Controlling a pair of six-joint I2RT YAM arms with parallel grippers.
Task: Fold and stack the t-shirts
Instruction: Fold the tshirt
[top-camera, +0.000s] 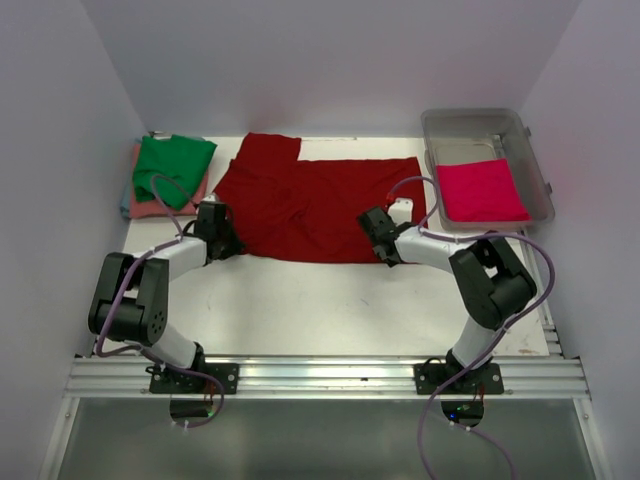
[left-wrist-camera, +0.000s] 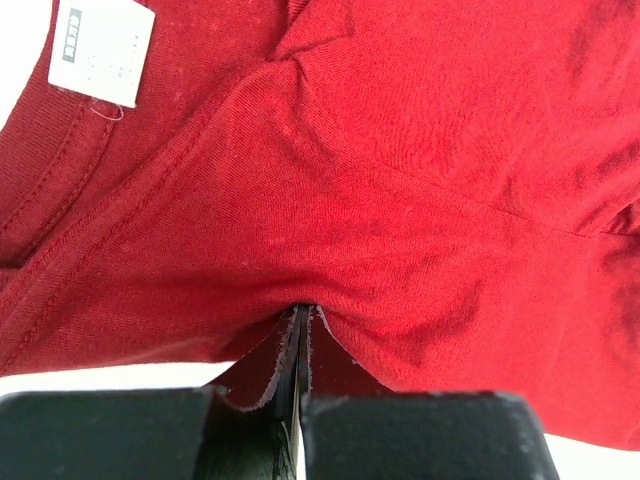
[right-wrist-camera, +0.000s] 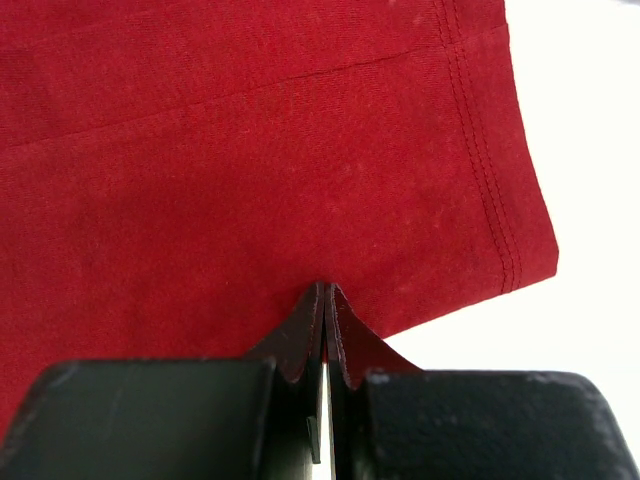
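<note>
The left tool (left-wrist-camera: 300, 330) and the right tool (right-wrist-camera: 325, 310) are each pinching the near edge of the dark red shirt (top-camera: 310, 205) lying mid-frame on the surface (top-camera: 330, 310), so a fold is likely starting, needing both to lift evenly toward the top.

A white label (left-wrist-camera: 100, 48) at the neckline of the dark red t-shirt (left-wrist-camera: 400, 200), seen from the left wrist camera, carries a small grey block and faint rows of print, all too small to read. No other lettering is legible in any view.
</note>
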